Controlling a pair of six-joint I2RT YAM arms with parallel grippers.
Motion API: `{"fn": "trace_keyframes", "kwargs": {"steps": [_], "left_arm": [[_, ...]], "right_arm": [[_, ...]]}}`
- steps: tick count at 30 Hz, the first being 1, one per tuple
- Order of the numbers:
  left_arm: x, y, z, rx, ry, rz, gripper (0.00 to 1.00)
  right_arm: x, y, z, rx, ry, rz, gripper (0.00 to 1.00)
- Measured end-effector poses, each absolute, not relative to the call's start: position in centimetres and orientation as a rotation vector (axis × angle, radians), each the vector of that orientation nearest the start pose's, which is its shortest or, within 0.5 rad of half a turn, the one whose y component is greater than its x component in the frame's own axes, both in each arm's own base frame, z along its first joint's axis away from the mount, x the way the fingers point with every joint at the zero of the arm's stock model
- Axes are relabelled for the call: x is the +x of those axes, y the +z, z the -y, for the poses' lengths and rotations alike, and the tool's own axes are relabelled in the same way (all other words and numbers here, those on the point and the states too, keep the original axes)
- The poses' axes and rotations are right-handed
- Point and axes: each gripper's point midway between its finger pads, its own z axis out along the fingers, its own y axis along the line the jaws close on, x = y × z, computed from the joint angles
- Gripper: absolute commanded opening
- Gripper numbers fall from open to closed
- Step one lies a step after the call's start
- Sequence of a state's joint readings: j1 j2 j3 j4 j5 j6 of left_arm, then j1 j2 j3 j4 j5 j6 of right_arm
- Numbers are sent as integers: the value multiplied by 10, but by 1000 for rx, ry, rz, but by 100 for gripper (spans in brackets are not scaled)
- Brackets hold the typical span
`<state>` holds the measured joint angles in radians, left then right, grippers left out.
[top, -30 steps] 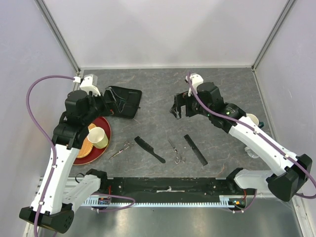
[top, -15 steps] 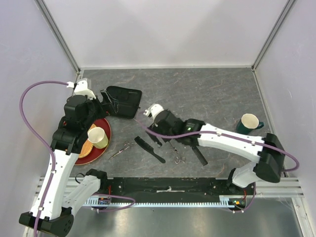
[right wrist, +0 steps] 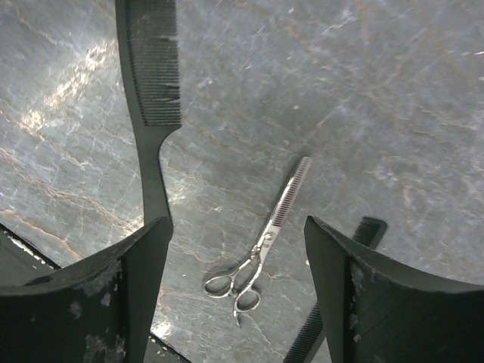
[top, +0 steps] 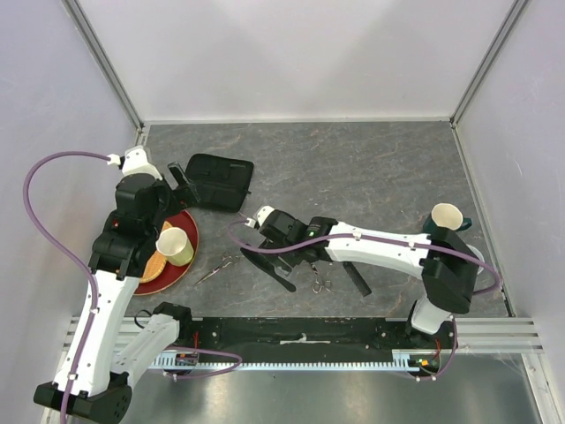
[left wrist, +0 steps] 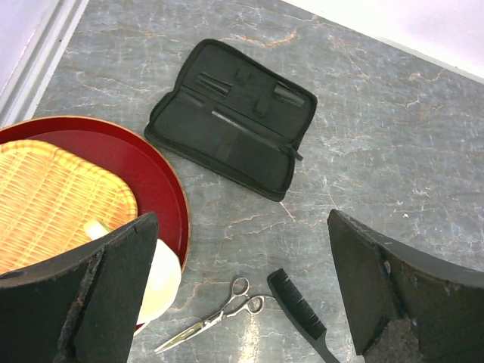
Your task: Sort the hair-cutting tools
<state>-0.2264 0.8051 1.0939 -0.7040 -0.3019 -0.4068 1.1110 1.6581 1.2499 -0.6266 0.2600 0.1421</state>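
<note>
Both jaws spread: your left gripper (left wrist: 240, 227) and right gripper (right wrist: 236, 231) hold nothing.
Your right gripper hovers over the tapered comb (right wrist: 151, 113) and scissors (right wrist: 265, 242) by the near edge, with the second scissors (left wrist: 215, 318) lying further left.

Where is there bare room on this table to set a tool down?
Free: the far table between the black case and the mug. Crowded: the near middle, with tapered comb, straight comb, left scissors, right scissors and the right arm. The red tray fills the near left.
</note>
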Motion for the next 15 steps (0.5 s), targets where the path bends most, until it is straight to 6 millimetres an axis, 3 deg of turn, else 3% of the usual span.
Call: {"fn": "trace_keyframes", "kwargs": {"steps": [7,15], "left_arm": [[260,304,19,-385,-107,-1901,100],[260,304,19,-385,-107,-1901,100]], "right_arm": [[186,66,-330,-1245,133,-2376,63],[180,37,-341,-1321,133,-2425,60]]}}
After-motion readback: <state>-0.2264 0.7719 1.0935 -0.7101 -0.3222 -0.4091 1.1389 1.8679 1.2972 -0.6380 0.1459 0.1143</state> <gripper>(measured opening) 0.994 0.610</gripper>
